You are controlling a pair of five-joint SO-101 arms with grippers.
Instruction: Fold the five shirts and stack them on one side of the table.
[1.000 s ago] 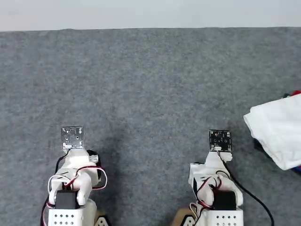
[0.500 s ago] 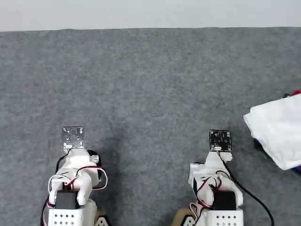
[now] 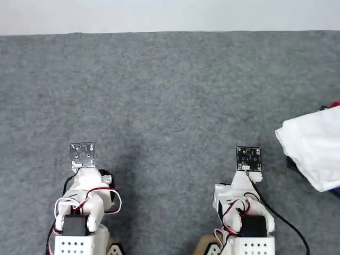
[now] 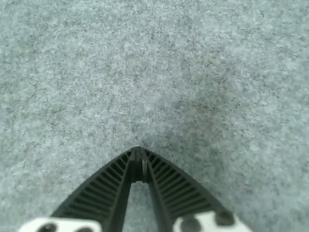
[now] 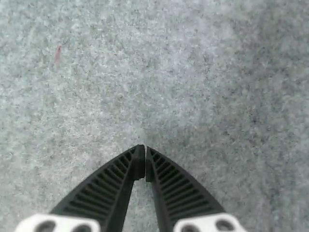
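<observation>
A folded white shirt [image 3: 314,151] lies on top of a stack at the table's right edge, with blue and red cloth [image 3: 333,105] peeking out beneath it. Both arms sit drawn back at the near edge of the grey felt table [image 3: 170,90]. The left arm [image 3: 82,196] is at the lower left and the right arm [image 3: 245,199] at the lower right, left of the stack. My left gripper [image 4: 139,153] is shut with its black fingertips touching over bare felt. My right gripper [image 5: 143,151] is shut the same way, holding nothing.
A black cable [image 3: 281,220] runs from the right arm toward the near right corner. The pale wall strip [image 3: 170,16] marks the table's far edge.
</observation>
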